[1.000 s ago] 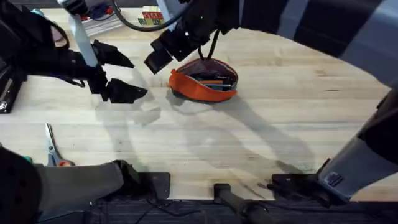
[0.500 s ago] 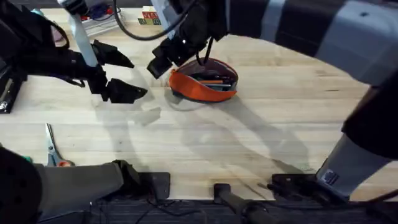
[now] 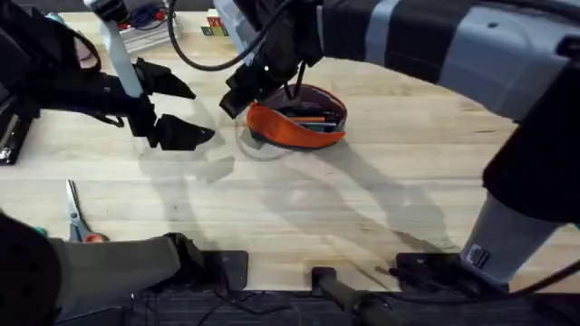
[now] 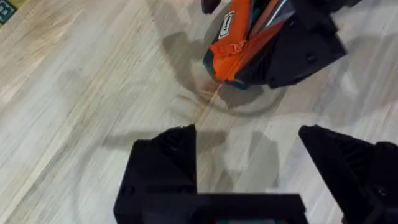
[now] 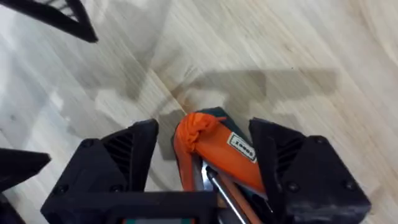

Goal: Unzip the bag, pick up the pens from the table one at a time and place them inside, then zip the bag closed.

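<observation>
Over the last second the right tool (image 5: 202,149) had shifted slightly toward the bag's (image 3: 297,125) end, jaws released and straddling it, suggesting zipping was due. The bag lay open on the worktop (image 3: 381,199), pens (image 3: 304,116) inside. The left tool (image 3: 177,109) hung released nearby.

- The surface (image 3: 381,181) reads to me as pale wood planks, fine grain, smooth with a low satin sheen.
- The bag (image 3: 294,127) looks like woven orange cloth, matt, with a white stitched label (image 5: 241,147) and a darker base.
- I see its zipper end (image 4: 233,50) as bunched orange fabric tape.
- My left pincer (image 4: 267,168) has fingers (image 4: 165,162) of matt black plastic with faceted faces.
- My right pincer (image 5: 205,168) looks the same: dull black plastic.
- The scissors (image 3: 77,217) show bright metal blades.
</observation>
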Tool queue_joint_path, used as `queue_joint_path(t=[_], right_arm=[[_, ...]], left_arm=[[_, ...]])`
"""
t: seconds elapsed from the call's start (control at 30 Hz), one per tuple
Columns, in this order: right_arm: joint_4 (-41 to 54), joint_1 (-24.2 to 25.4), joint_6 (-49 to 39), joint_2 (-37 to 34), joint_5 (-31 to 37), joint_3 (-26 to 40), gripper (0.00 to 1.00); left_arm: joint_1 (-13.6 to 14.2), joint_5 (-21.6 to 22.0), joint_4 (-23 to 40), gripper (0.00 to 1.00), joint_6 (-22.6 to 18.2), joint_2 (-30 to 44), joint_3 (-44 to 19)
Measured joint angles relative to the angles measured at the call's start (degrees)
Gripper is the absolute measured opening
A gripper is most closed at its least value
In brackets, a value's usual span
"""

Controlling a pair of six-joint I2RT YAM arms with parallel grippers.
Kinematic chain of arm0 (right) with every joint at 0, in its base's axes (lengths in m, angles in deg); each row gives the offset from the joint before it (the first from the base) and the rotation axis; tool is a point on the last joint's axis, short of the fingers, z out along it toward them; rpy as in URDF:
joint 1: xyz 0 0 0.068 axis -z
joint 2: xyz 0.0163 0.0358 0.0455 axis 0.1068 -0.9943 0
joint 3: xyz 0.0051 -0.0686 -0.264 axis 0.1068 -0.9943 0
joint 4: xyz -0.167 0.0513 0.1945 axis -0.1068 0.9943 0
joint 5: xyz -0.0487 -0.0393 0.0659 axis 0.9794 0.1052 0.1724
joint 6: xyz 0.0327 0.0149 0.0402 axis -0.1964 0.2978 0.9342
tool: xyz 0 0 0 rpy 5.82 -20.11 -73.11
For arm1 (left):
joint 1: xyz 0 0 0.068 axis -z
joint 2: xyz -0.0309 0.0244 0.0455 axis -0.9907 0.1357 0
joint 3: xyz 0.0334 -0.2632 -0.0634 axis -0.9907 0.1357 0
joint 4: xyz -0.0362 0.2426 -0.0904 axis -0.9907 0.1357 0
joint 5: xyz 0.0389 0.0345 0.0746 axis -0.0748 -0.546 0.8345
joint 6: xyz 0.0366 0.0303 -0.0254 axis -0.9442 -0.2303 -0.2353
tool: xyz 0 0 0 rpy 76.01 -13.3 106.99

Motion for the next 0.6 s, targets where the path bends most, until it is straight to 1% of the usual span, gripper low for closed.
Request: queue_joint_path(t=[0.17,0.3,0.5,0.6], right_arm=[[0.0,0.0,-0.4,-1.9,0.3,0.0,0.875],[0.0,0.0,-0.6,-2.2,0.8,0.0,0.821],[1.2,0.0,-0.6,-2.2,0.8,0.0,0.688],[1.7,-0.2,-0.6,-2.2,0.9,0.0,0.594]], left_arm=[[0.0,0.0,0.0,0.993,0.0,0.0,0.0],[0.0,0.0,0.0,0.993,0.0,0.0,0.0],[0.0,0.0,0.0,0.993,0.0,0.0,0.0],[0.0,0.0,0.0,0.992,0.0,0.0,0.0]])
